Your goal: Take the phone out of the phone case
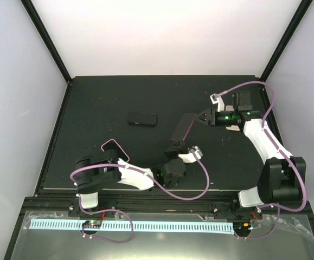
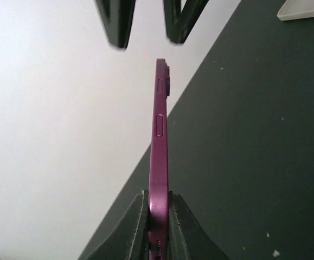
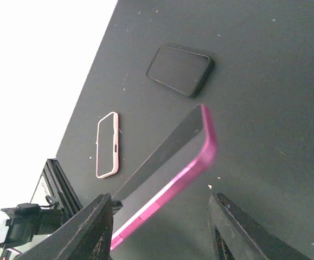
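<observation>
My left gripper (image 1: 177,145) is shut on the lower end of a phone in a magenta case (image 1: 183,128) and holds it tilted up above the table. In the left wrist view the cased phone (image 2: 159,135) stands edge-on between my fingers, at the left gripper (image 2: 158,199). My right gripper (image 1: 201,116) is open just beyond the phone's top end. In the right wrist view the cased phone (image 3: 173,173) lies ahead of the open right gripper (image 3: 159,227), apart from both fingers. The right gripper's fingers (image 2: 117,21) show just above the phone's tip.
A black phone (image 1: 142,118) lies flat on the dark table (image 1: 102,97) left of centre; it also shows in the right wrist view (image 3: 179,70). A phone with a pale pink edge lies near the left arm and shows in the right wrist view (image 3: 107,145).
</observation>
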### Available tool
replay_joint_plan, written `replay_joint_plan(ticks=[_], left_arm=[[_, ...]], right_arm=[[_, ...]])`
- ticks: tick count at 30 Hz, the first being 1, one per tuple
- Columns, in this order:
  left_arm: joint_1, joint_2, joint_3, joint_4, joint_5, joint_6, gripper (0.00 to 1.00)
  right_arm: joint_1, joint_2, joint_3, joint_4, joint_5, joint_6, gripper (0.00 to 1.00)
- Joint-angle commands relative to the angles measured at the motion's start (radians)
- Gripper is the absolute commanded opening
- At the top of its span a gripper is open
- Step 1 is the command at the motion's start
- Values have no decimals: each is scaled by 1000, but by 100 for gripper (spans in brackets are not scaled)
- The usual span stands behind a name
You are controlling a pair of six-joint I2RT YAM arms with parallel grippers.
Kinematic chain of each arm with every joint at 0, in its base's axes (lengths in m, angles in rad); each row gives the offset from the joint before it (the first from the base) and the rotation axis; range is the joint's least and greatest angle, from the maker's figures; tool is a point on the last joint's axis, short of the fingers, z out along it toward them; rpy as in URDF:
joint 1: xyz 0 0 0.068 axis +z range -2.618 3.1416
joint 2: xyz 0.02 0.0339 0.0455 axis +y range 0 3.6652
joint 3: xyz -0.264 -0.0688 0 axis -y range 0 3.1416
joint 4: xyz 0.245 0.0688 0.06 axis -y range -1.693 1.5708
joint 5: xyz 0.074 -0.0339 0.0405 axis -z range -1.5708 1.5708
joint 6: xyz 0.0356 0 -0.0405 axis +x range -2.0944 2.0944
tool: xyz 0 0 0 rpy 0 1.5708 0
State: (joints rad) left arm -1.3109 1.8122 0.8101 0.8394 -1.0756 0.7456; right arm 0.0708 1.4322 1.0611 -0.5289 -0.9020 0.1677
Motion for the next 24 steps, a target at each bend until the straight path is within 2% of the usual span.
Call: replay_joint_plan(ticks=[1,9,12,17,22,23,24], left_arm=[[10,66,94,273,-42,310,2],[11,132,148,326,-44,421,1],[11,141,163,298,-40,419,1],[15,175,208,256,-37,431,2],[15,205,240,305,-31,492,2],[16,210,245,314,-35,496,6],[17,216,251,326,-51,494,24]], right_arm=[[35,2,6,69,-28,96,50],[59,56,1,112,-86,179,52],[69,44,-10,134,-95,217,48],[72,7,-47,169,-90,282,26],[72,18,-51,205,-106,325,6],[72,27,-37,197,-108,318,3],[71,35,-22,191,-107,312,2]])
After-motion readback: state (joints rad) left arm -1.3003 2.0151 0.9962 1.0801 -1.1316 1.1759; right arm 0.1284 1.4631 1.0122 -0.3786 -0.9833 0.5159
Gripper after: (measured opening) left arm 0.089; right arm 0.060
